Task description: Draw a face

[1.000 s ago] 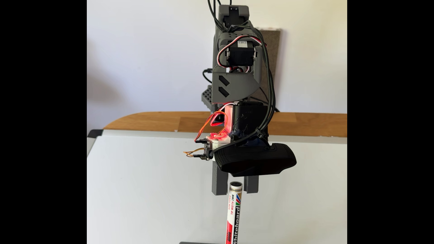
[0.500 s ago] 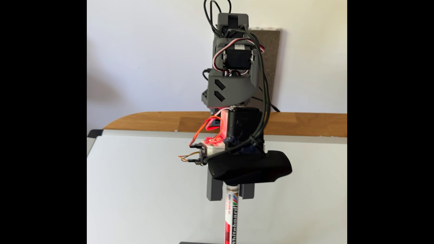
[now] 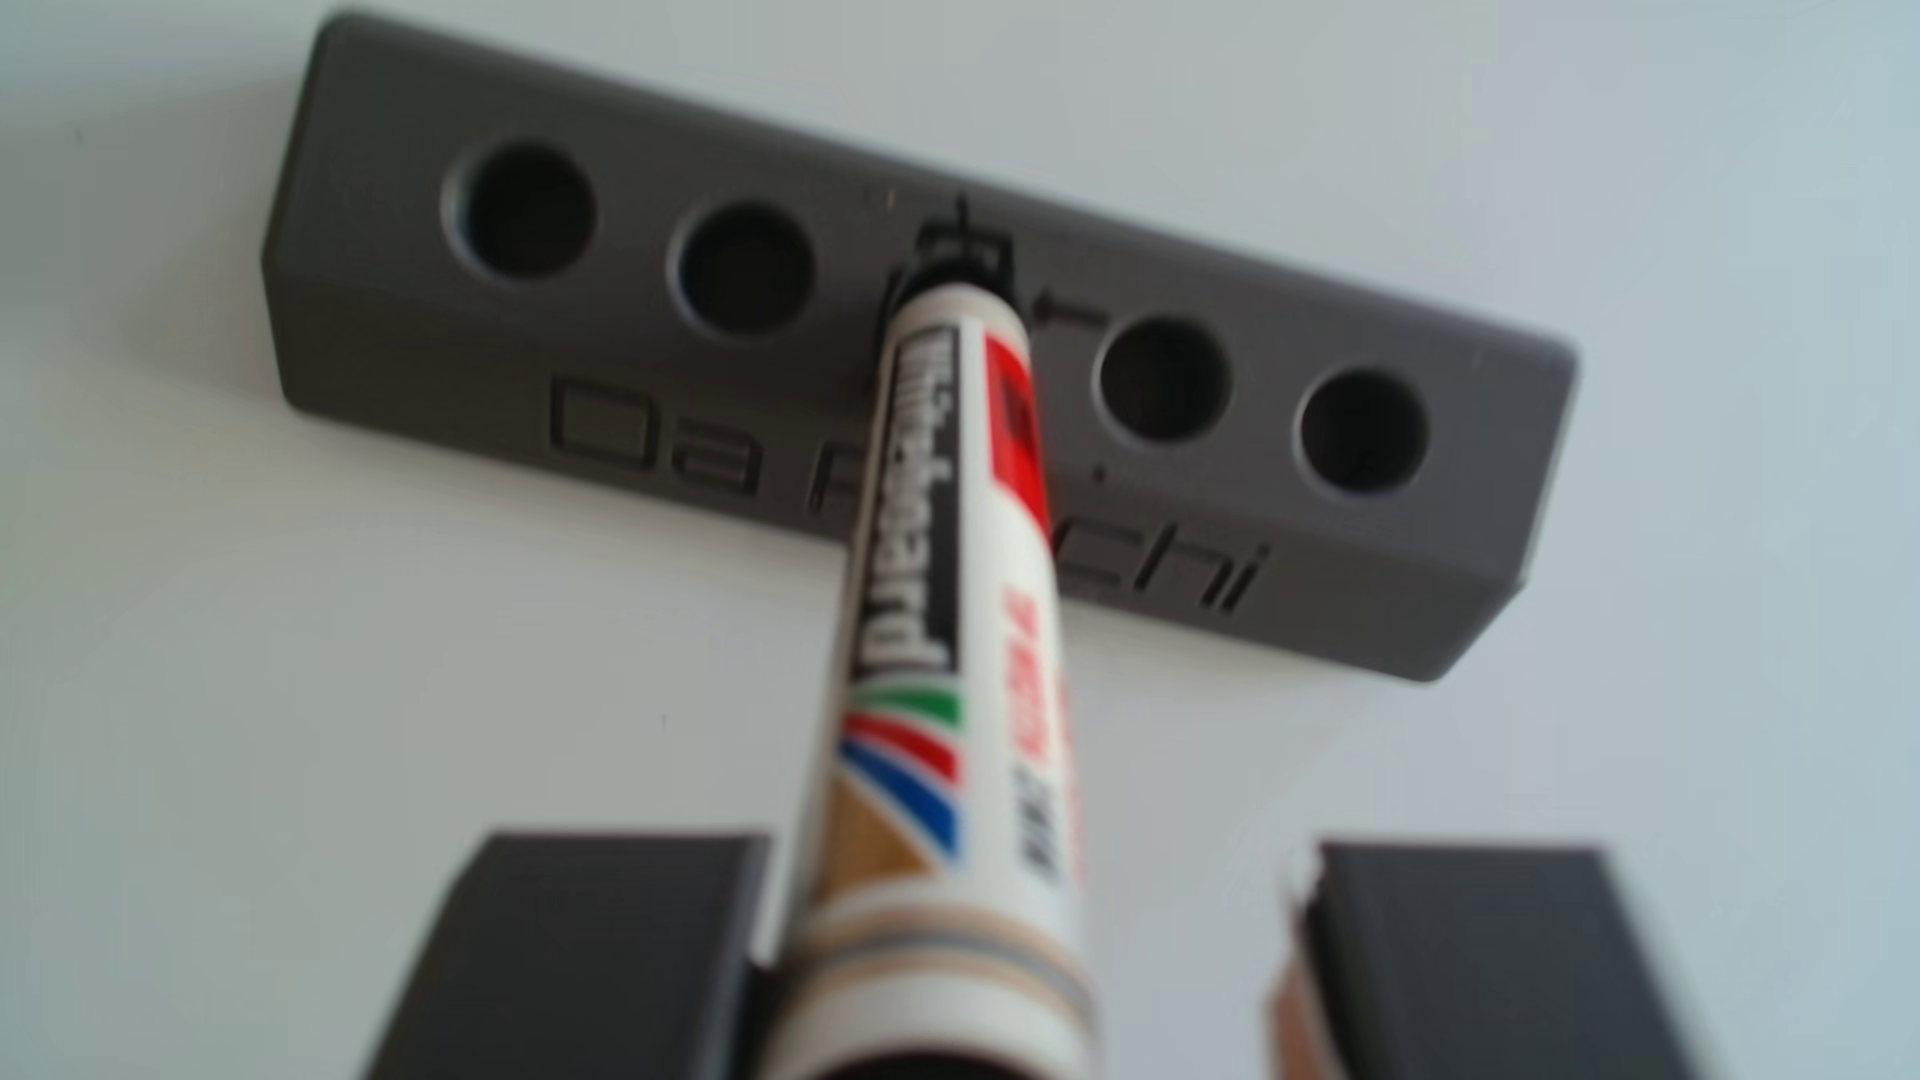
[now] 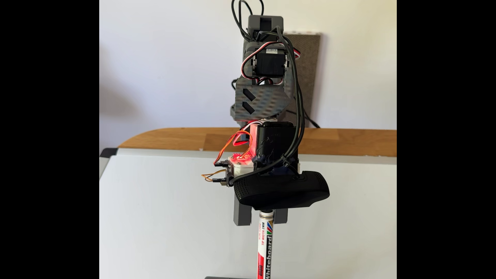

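A white, red and black whiteboard marker (image 3: 935,582) stands upright in the middle hole of a grey block (image 3: 416,260) engraved "Da Pinchi". My gripper (image 3: 1039,867) is open, with its two grey fingers on either side of the marker's top end. The left finger (image 3: 582,955) is close against the barrel, and a wide gap separates the barrel from the right finger (image 3: 1475,955). In the fixed view the gripper (image 4: 261,221) hangs over the marker (image 4: 265,249), under the black wrist camera (image 4: 281,191). The face is out of view.
The block (image 4: 222,277) sits on a whiteboard (image 4: 161,214) at the near edge of the fixed view. Four other holes in the block are empty. The whiteboard lies on a wooden table (image 4: 174,139) against a white wall. Cables hang along the arm (image 4: 298,107).
The gripper is at the same height, and its fingers still flank the marker's top. It has shifted a little left. The marker's top has tipped slightly left.
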You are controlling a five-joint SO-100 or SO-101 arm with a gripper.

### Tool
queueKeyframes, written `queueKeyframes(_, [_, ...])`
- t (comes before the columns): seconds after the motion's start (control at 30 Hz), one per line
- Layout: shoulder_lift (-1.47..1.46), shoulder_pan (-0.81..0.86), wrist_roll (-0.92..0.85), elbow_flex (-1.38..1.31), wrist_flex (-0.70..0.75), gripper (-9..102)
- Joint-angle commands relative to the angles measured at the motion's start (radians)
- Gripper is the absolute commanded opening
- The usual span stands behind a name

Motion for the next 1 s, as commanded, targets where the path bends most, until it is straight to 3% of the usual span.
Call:
queueKeyframes(0.0, [0.026, -0.002, -0.002, -0.061, -0.009, 93])
queueKeyframes(0.57, [0.026, -0.003, -0.003, -0.071, -0.014, 92])
queueKeyframes(0.77, [0.026, -0.014, -0.003, -0.071, -0.031, 79])
queueKeyframes(0.97, [0.026, -0.014, -0.003, -0.071, -0.034, 76])
